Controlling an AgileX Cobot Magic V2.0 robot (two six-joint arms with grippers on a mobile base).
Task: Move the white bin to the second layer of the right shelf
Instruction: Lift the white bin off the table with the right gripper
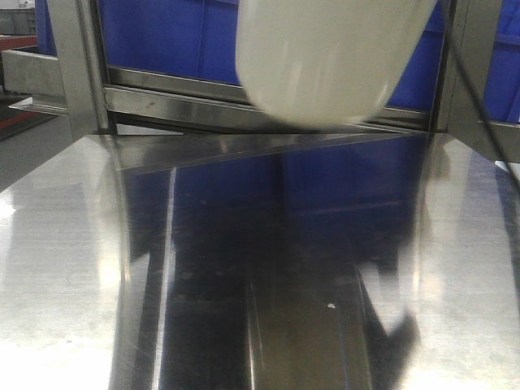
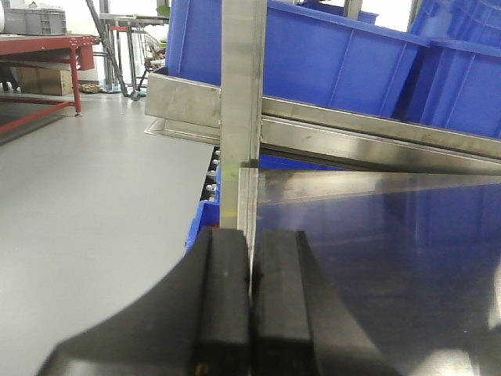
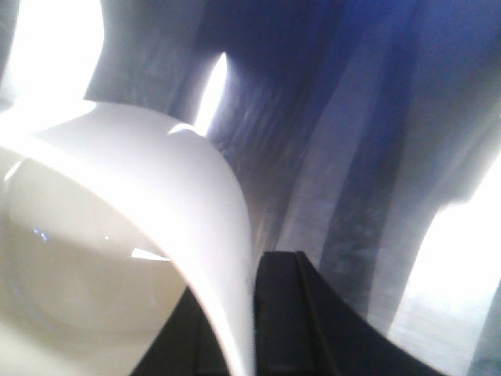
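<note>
One arm's got it: right gripper (image 3: 254,313) is clamped on the white bin (image 1: 325,57) by its rim, hanging above the table (image 1: 65,268). The shelf rail (image 1: 179,104) is straight ahead, I think (blurry). Left gripper (image 2: 250,313) is closed on nothing, off to the side.

Shiny steel counter (image 1: 73,268) in foreground, w/ blue and dark reflections across its middle. Behind it, blue crates (image 2: 337,55) side by side, slightly tilted. Vertical steel post (image 2: 243,94) in front of crates, at counter's left edge. Further left, plain grey floor (image 2: 86,204). Far back, red table (image 2: 47,47) w/ grey crate (image 2: 31,21) on top and cardboard box (image 2: 39,78) underneath. Details of bkgd too small to tell.
</note>
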